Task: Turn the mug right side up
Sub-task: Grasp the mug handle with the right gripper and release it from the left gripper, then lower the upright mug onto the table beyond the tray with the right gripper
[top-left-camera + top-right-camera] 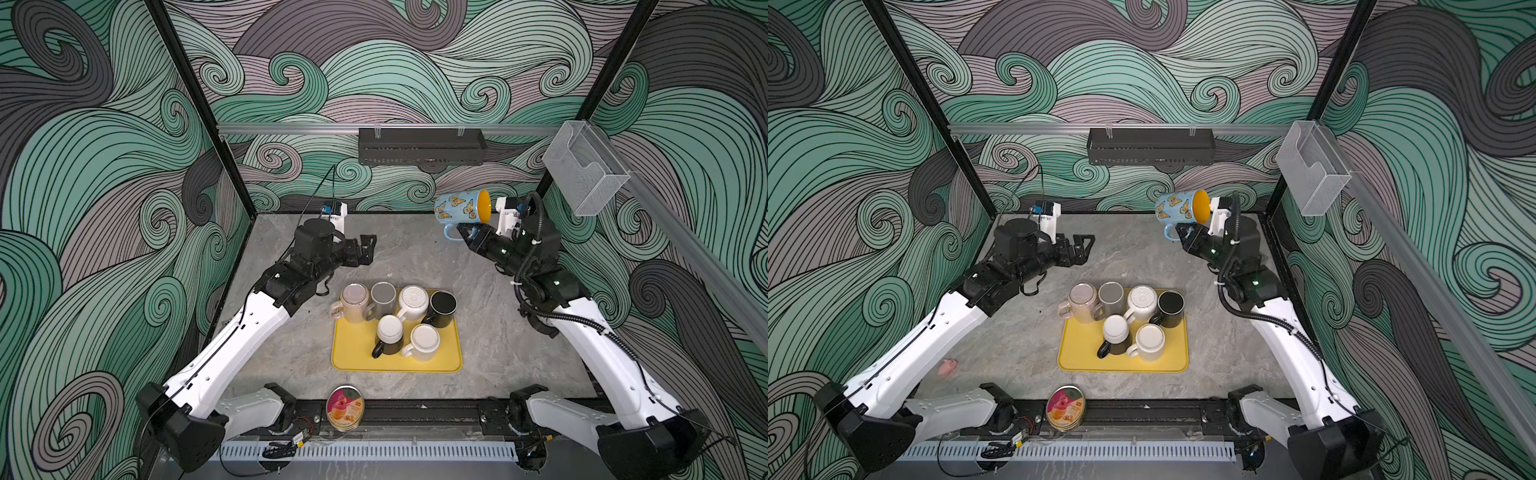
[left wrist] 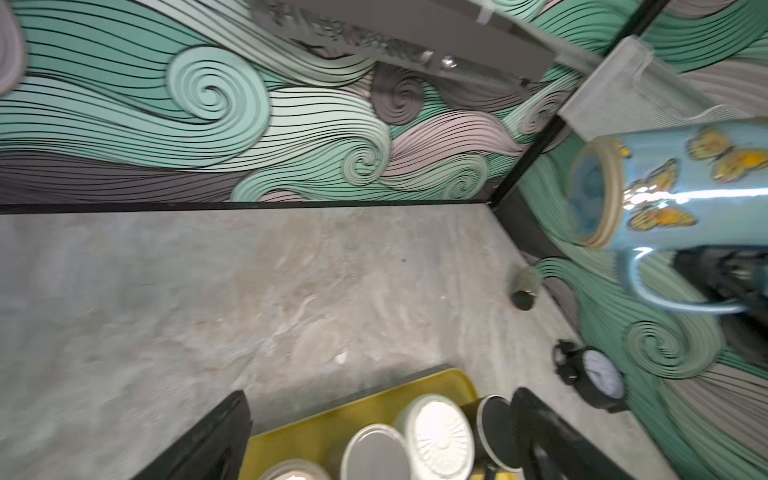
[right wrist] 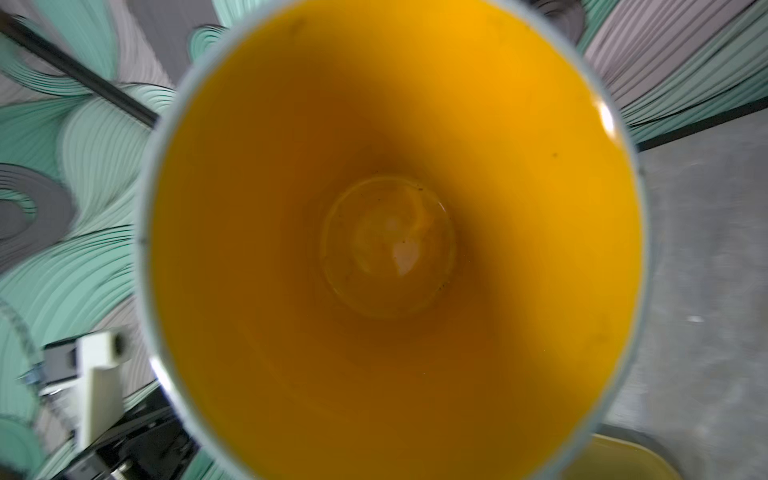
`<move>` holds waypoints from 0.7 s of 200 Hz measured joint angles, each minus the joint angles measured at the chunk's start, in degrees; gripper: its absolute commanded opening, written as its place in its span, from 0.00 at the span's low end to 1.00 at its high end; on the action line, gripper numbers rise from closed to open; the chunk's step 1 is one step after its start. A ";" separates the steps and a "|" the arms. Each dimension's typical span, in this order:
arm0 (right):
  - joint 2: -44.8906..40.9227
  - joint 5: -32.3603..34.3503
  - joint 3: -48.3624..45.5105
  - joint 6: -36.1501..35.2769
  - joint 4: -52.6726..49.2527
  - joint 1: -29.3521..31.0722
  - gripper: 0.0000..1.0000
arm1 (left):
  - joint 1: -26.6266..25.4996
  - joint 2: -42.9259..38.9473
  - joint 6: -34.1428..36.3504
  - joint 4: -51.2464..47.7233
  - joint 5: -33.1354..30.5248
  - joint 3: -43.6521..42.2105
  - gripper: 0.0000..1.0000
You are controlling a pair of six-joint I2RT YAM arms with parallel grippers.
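Above right claw (image 1: 463, 232) | mug (image 1: 457, 208) sideways (handle (image 1: 450, 233) down) | claw pinching handle | left claw (image 1: 368, 249) spread

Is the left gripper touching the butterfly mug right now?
Apart. In a top view the left gripper stands open well clear of the butterfly mug, bare table showing between them.

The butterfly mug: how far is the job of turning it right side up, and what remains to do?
Done: the butterfly mug is in the air above the table, away from the yellow tray. In hand: the right gripper grips its handle; it lies sideways, yellow mouth toward that arm. The left gripper is open and empty. Left: tip it mouth up and set it down.
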 measured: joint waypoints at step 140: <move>40.39 19.34 19.43 -22.01 -20.48 -1.95 0.00 | 0.55 0.42 2.03 -2.29 5.05 -10.75 0.97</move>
